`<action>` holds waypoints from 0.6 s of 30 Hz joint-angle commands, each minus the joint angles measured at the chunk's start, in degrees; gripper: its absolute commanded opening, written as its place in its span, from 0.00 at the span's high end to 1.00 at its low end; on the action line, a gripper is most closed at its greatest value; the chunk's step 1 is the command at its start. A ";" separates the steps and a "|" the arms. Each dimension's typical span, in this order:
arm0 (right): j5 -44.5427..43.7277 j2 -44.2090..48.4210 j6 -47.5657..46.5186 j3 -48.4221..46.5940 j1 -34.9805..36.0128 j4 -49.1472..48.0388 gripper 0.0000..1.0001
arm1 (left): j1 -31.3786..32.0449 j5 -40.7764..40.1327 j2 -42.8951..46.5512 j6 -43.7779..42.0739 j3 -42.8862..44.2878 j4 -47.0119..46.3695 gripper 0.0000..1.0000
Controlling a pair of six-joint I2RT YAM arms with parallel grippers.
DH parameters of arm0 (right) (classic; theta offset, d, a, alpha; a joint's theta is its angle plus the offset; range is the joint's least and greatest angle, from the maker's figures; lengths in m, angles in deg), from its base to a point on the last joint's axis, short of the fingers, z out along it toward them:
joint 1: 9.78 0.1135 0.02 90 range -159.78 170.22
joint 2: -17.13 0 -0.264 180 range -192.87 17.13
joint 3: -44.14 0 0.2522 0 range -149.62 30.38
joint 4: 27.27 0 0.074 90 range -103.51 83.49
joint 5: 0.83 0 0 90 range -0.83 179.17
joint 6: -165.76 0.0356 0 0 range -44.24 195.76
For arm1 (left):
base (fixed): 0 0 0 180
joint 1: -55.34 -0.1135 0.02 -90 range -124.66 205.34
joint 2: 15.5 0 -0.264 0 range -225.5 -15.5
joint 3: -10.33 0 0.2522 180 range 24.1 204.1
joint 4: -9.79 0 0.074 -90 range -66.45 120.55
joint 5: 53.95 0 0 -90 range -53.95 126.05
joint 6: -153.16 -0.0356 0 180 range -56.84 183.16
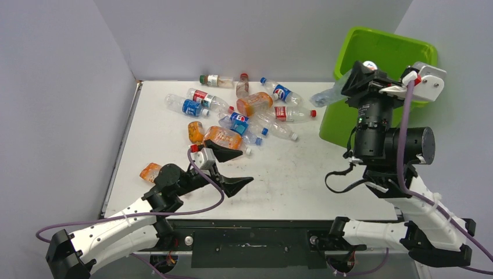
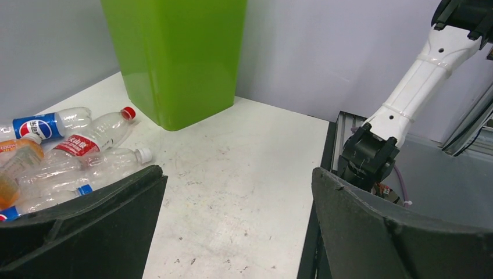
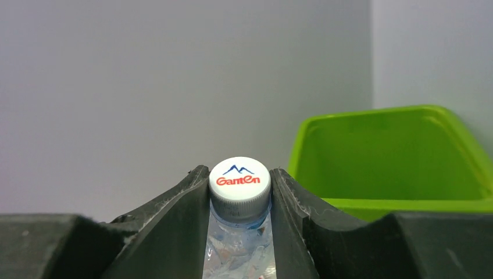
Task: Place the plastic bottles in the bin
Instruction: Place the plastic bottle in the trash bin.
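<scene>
Lime-green bin (image 1: 401,49) stands at the far right corner of the white desk (image 1: 290,174). We note the right end effector (image 1: 365,74) high up at the bin's left rim, jaws narrowed on the neck of a clear bottle (image 1: 327,95). The bottle's crumpled body sticks out to the left, over the desk. In the right wrist view its white cap (image 3: 239,177), printed "Ganten", sits between the two fingers, with the bin's open mouth beyond and to the right.

We find the left end effector (image 1: 244,167) well above the near left part of the desk, jaws spread wide, nothing between them. In the top view its far finger shows just beside an orange bottle (image 1: 222,138).

The other bottles (image 1: 250,110) lie in a loose heap at the far middle of the desk: clear and orange, with blue or red labels. A lone orange bottle (image 1: 150,172) lies apart, near the desk's left edge.
</scene>
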 commanded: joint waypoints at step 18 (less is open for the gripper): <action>-0.76 -29.85 -19.05 -19.53 -37.76 -35.13 0.95 | 2.78 -3.69 2.90 -3.53 1.46 3.17 0.04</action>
